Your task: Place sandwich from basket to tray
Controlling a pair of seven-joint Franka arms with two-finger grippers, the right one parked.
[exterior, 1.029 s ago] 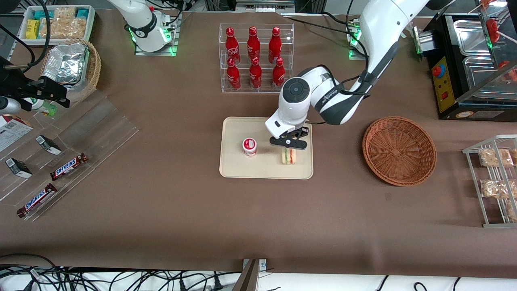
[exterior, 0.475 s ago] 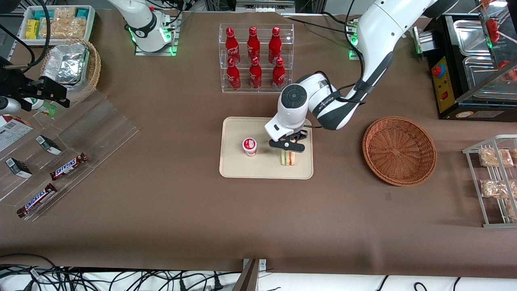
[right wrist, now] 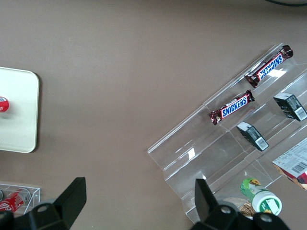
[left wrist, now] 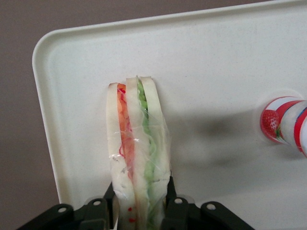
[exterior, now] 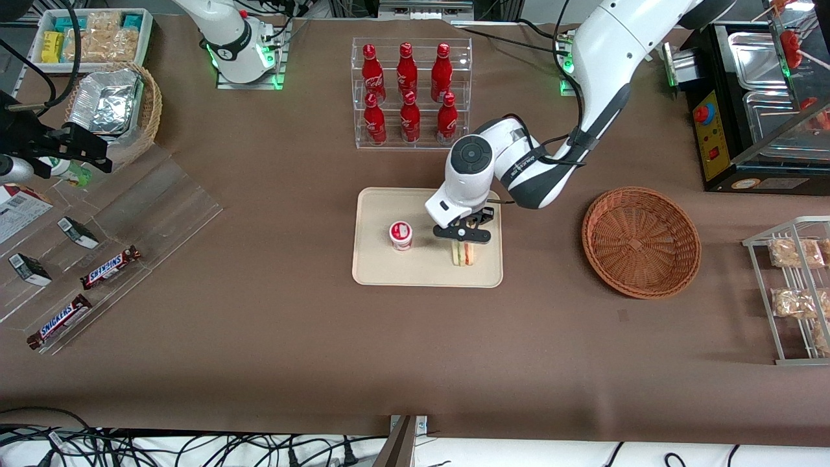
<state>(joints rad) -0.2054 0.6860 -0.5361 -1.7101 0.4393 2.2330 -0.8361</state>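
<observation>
Brown cloth covers the table; on the tray (exterior: 382,272) the sandwich (exterior: 463,253) stands on edge, beside a cup (exterior: 401,235); the gripper (exterior: 463,236) opens to release it; the wrist view shows fingers (left wrist: 174,207) beside both bread faces, hidden from front; the basket (exterior: 640,241) lies toward the working arm's end.

bottles (exterior: 407,94) 6 in rack | Snickers (exterior: 110,266) 2 | cup (exterior: 401,235) 1, sandwich (exterior: 463,252) 1 on tray (exterior: 376,272) | gripper (exterior: 462,237) 1 over tray | basket (exterior: 640,241) 1

High front overview; both wrist cameras straight down, sharing the tray (exterior: 369,272).
</observation>
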